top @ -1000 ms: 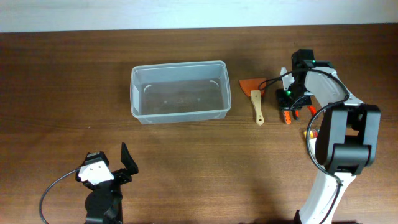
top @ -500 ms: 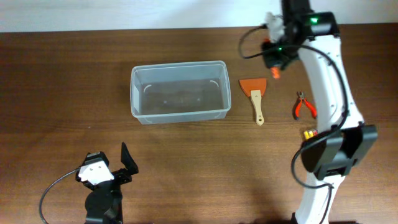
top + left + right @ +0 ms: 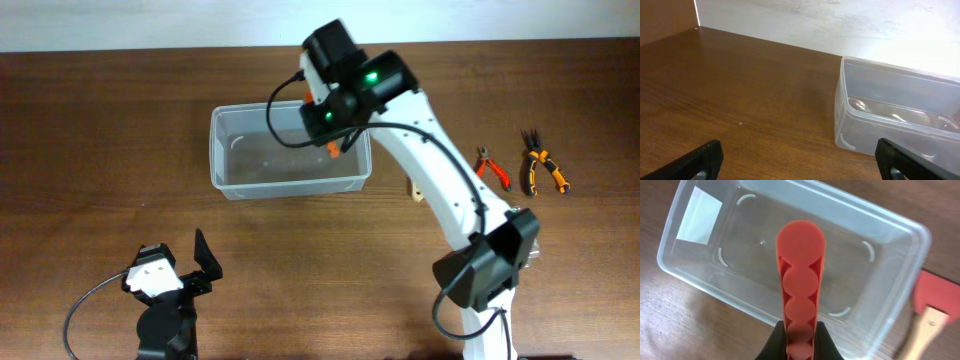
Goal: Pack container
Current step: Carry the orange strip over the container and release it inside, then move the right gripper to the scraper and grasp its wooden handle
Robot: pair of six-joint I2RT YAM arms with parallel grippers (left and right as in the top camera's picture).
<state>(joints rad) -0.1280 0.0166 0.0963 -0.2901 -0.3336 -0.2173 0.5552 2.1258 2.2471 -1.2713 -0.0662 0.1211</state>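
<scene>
Container (image 3: pixel 855 275) — under right pincer's (image 3: pixel 800 341) orange tool (image 3: pixel 800 280).

The clear, round-cornered, rimmed rectangular container (image 3: pixel 262 160) stands upright and open-topped on the table (image 3: pixel 100 120), left of centre.

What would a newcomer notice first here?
The white right arm reaches across the table, its gripper holding an orange tool over the empty clear container. Red pliers and orange pliers lie at the far right.
</scene>
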